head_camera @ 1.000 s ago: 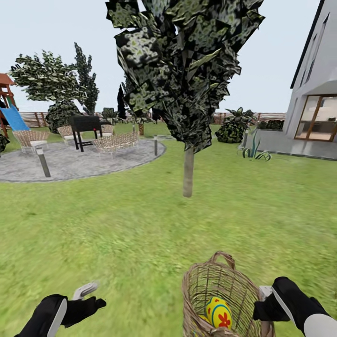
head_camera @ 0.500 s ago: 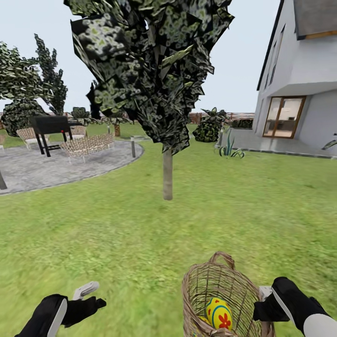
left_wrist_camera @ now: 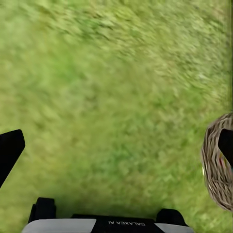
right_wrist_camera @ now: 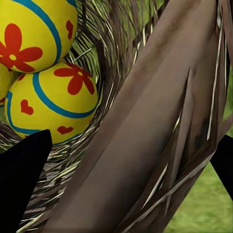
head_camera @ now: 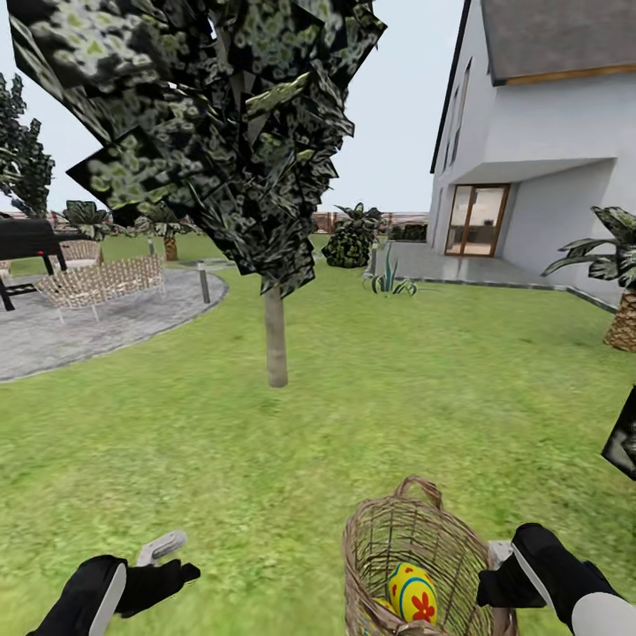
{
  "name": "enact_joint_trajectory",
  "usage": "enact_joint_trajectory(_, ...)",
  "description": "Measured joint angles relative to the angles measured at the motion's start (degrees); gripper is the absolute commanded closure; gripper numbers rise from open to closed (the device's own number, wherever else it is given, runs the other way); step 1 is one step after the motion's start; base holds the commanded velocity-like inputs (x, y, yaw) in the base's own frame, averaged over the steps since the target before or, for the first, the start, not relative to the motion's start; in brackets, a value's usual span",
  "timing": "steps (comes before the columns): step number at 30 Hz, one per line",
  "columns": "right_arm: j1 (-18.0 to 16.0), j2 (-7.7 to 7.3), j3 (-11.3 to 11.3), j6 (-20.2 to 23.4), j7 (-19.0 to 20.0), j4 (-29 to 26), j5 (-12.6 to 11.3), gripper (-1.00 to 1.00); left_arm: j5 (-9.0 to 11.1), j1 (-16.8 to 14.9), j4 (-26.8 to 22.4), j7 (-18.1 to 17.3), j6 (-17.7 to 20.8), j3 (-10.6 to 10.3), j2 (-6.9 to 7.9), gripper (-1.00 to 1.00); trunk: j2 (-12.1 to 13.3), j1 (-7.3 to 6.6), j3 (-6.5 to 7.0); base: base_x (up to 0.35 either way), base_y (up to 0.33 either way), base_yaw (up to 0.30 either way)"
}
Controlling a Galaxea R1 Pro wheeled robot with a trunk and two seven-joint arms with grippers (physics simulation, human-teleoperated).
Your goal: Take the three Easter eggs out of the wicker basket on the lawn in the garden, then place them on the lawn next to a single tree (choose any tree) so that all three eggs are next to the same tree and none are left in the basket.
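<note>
Gripping the wicker basket [head_camera: 415,565] rim, apparently, the right hand [head_camera: 508,579] carries Easter eggs [right_wrist_camera: 41,73]; left hand [head_camera: 163,565] spread, empty.

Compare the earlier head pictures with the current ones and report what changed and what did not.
The whole head view has swung right: the thin grey-brown tree trunk and the grey paving slid leftward in the picture, and more of the white house came in. That is camera motion, not the things moving. The right gripper stays on the rim of the tan wicker basket, a yellow flowered egg stays inside, and the left gripper stays empty.
</note>
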Motion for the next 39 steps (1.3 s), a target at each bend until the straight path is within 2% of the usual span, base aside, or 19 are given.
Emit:
enact_joint_trajectory(2,0.0,0.0,0.03,-0.06,0.01,0.2,-0.11,1.0,-0.04,0.01,2.23,-0.02,-0.13,0.02,0.1,-1.0,0.0,0.0,0.0,0.337,0.0,-0.3)
enact_joint_trajectory(4,-0.02,-0.34,-0.12,-1.17,0.01,0.28,-0.17,1.0,-0.01,0.0,5.96,-0.05,-3.65,0.18,0.72,-1.0,0.0,0.0,0.0,0.337,0.0,-0.3)
enact_joint_trajectory(8,-0.01,-0.95,-0.31,-1.57,0.15,1.04,-0.6,1.0,0.06,0.0,6.91,-0.2,-4.92,0.25,0.83,-1.0,0.0,0.0,0.0,0.337,0.0,-0.3)
enact_joint_trajectory(11,0.01,-1.15,-0.14,-1.8,0.0,1.49,0.3,1.0,0.07,0.0,7.89,-0.28,-5.04,0.12,0.61,-1.0,0.0,0.0,0.0,0.337,0.0,-0.3)
enact_joint_trajectory(12,-0.01,-1.37,-0.39,-1.67,0.04,1.49,-0.38,1.0,0.03,0.0,8.69,-0.36,-5.07,0.27,1.01,-1.0,0.0,0.0,0.0,0.338,0.0,-0.3)
enact_joint_trajectory(13,-0.03,-2.11,-0.56,-1.51,0.09,1.53,-1.36,1.0,0.12,-0.01,8.6,-0.75,-5.04,0.48,2.2,-1.0,0.0,0.0,0.01,0.338,0.0,-0.3)
enact_joint_trajectory(15,0.02,-2.53,-0.18,-2.39,-0.02,2.56,0.36,1.0,0.14,0.0,8.46,-1.58,-4.99,0.61,4.1,-1.0,0.0,0.0,0.0,0.338,0.0,-0.3)
enact_joint_trajectory(16,-0.02,-3.11,-0.44,-3.26,-0.01,2.99,0.28,1.0,0.12,0.0,8.78,-1.66,-5.02,0.6,5.22,-1.0,0.0,0.0,0.0,0.338,0.0,-0.3)
enact_joint_trajectory(18,0.05,-2.55,-0.03,-3.67,0.03,4.25,-0.21,1.0,0.49,0.0,8.97,-1.78,-5.04,0.67,5.74,-1.0,0.0,0.0,-0.01,0.338,0.0,-0.3)
enact_joint_trajectory(20,-0.03,-2.89,-0.87,-5.94,0.19,5.64,-1.7,1.0,0.56,0.0,9.07,-1.8,-5.06,0.67,5.81,-1.0,0.0,0.0,0.01,0.338,0.0,-0.3)
enact_joint_trajectory(22,-0.03,-4.23,-0.73,-7.37,0.49,6.09,-0.36,1.0,0.53,0.0,9.09,-1.8,-5.08,0.6,5.64,-1.0,0.0,0.0,0.0,0.338,0.0,-0.3)
enact_joint_trajectory(23,0.02,-4.15,-0.27,-7.54,0.47,6.15,0.59,1.0,0.58,0.0,9.09,-1.82,-5.07,0.64,5.65,-1.0,0.0,0.0,-0.01,0.338,0.0,-0.3)
enact_joint_trajectory(26,-0.02,-3.79,-0.9,-7.14,0.44,6.04,-2.01,1.0,0.57,0.0,9.1,-1.8,-5.13,0.6,5.66,-1.0,0.0,0.0,0.01,0.338,0.0,-0.267)
enact_joint_trajectory(29,0.0,-3.85,-0.35,-7.5,0.2,6.16,0.19,1.0,0.57,0.02,8.97,-1.88,-5.14,0.49,5.73,-1.0,0.0,0.0,0.0,0.339,0.0,-0.031)
enact_joint_trajectory(32,-0.03,-3.69,-0.7,-7.21,0.33,6.1,-1.54,1.0,0.58,0.02,8.73,-1.89,-5.21,0.53,5.7,-1.0,0.0,0.0,0.0,0.339,0.0,-0.001)
enact_joint_trajectory(35,-0.02,-3.69,-0.44,-7.38,0.14,6.13,-0.51,1.0,0.56,0.02,8.8,-1.85,-5.23,0.32,5.68,-1.0,0.0,0.0,0.0,0.339,0.0,0.0)
enact_joint_trajectory(37,-0.02,-3.63,-0.49,-7.31,0.11,6.12,-0.86,1.0,0.56,0.02,8.83,-1.81,-5.23,0.28,5.68,-1.0,0.0,0.0,0.0,0.339,0.0,0.0)
enact_joint_trajectory(39,-0.01,-2.61,-0.18,-7.4,0.0,6.12,-0.18,1.0,0.5,0.01,8.82,-1.75,-5.23,0.11,5.52,-1.0,0.0,0.0,0.0,0.339,0.0,0.0)
